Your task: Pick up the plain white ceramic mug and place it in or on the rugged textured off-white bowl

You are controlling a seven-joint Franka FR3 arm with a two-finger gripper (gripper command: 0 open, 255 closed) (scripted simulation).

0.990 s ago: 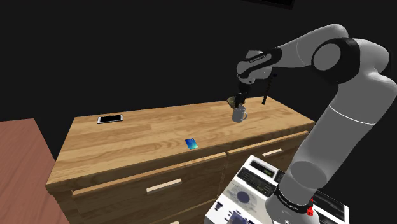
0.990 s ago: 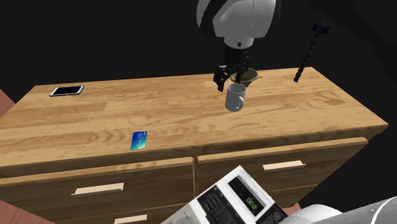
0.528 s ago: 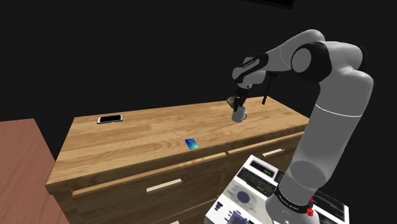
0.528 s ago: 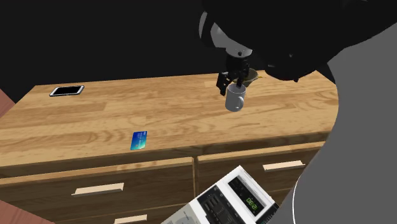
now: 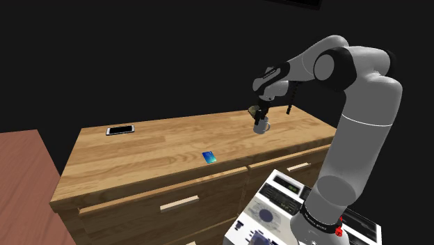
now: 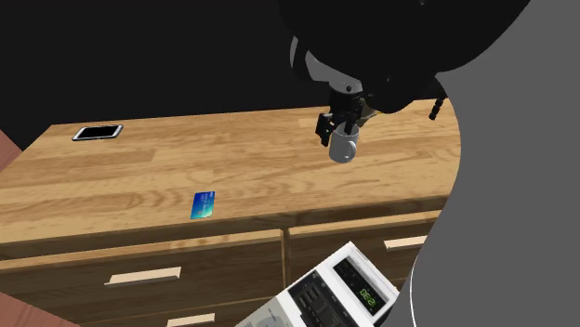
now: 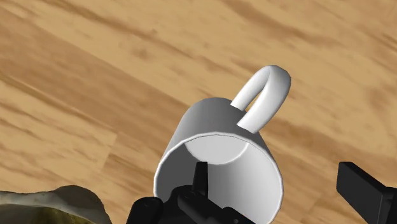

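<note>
Before the grasp: my gripper (image 7: 173, 198) is lowering over the mug's rim, fingers (image 7: 200, 181) wide open astride the wall, one inside the cup and one outside. The handle is on the side away from them. The mug still stands on the wooden top (image 6: 232, 163). Just beside it sits the rough, drab bowl (image 7: 51, 205), not yet under the mug. Over the last second the mug has barely shifted. My arm (image 6: 502, 186) has swung in and now covers the second exterior view's right, where the top's end showed before. I judge the grasp, the lift and a short move to the bowl remain. Farther off lie a blue card (image 6: 204, 204) and a phone (image 6: 98, 132), unmoved.
</note>
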